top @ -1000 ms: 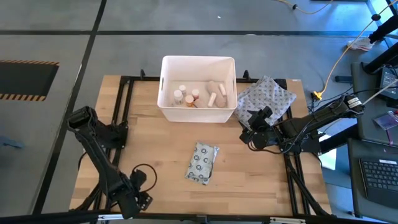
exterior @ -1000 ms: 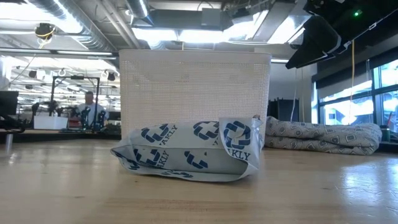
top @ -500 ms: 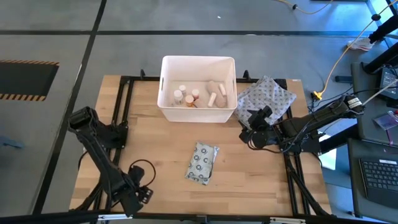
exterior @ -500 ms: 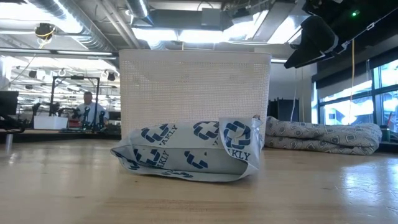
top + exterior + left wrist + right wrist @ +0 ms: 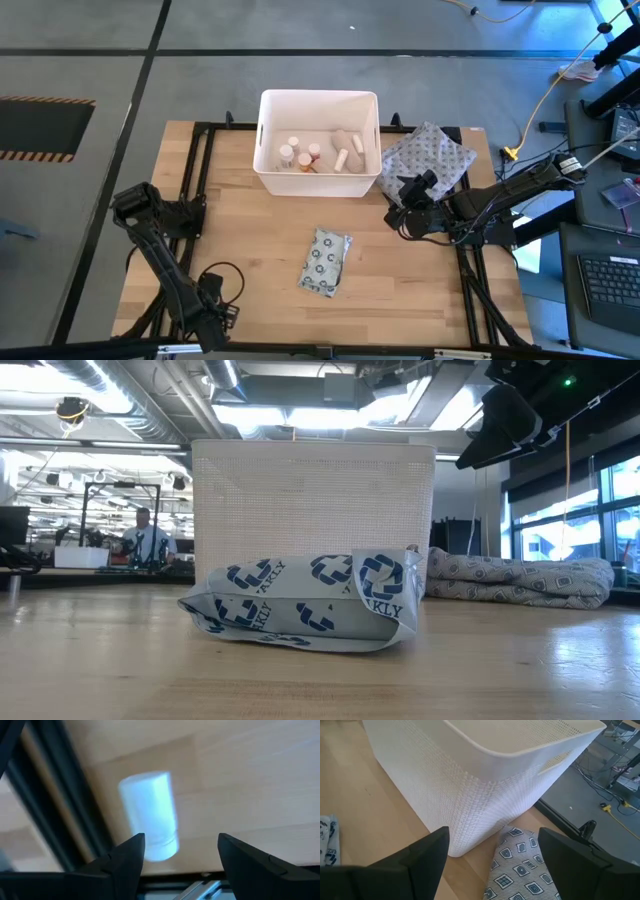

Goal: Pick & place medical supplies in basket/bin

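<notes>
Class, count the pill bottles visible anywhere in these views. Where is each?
At least 4: three or more stand in the white bin, some white-capped, one orange; a white bottle lies before the left gripper. Others may be hidden.

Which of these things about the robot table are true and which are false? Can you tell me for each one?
1. The white basket has pill bottles in it. True.
2. The grey dotted packet is inside the basket. False: it lies on the wooden table, in front of the basket.
3. The right gripper is holding the packet. False: it is open and empty, beside the basket next to the patterned cloth pouch.
4. The left gripper is at the table's near edge with a small white bottle lying ahead of its fingers. True.
</notes>
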Available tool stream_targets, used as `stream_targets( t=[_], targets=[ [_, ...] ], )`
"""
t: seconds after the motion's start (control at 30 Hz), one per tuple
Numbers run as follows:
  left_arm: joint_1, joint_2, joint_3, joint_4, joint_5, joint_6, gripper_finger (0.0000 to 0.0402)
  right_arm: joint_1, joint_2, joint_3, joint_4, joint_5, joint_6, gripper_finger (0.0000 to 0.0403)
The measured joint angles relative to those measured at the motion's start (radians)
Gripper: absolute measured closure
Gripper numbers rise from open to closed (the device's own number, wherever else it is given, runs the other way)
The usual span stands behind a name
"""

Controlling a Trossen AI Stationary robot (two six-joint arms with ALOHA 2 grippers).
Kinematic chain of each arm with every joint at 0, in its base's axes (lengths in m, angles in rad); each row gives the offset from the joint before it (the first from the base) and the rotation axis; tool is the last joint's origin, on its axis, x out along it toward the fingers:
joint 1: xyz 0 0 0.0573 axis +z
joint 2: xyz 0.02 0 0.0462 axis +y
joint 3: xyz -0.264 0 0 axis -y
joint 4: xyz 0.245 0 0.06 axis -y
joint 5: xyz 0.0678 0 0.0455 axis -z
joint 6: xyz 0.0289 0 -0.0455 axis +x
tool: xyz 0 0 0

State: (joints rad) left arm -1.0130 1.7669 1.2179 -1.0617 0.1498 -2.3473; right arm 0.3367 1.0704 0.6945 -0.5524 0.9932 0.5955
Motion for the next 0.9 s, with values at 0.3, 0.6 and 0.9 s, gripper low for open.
stream_targets(
  t=[0.3,0.6,0.9],
  targets=[
    [-0.008,0.037,-0.001,0.013,0.092,-0.033,0.0171,0.000,0.000,0.000,0.014,-0.001,0.002,0.0096],
    [-0.023,0.083,0.000,0.020,0.113,-0.035,0.0171,0.000,0.000,0.000,0.048,-0.002,0.002,0.0096],
    [-0.034,0.097,-0.058,0.083,0.115,-0.033,0.0171,0.000,0.000,0.000,0.077,-0.020,0.002,0.0096]
  ],
)
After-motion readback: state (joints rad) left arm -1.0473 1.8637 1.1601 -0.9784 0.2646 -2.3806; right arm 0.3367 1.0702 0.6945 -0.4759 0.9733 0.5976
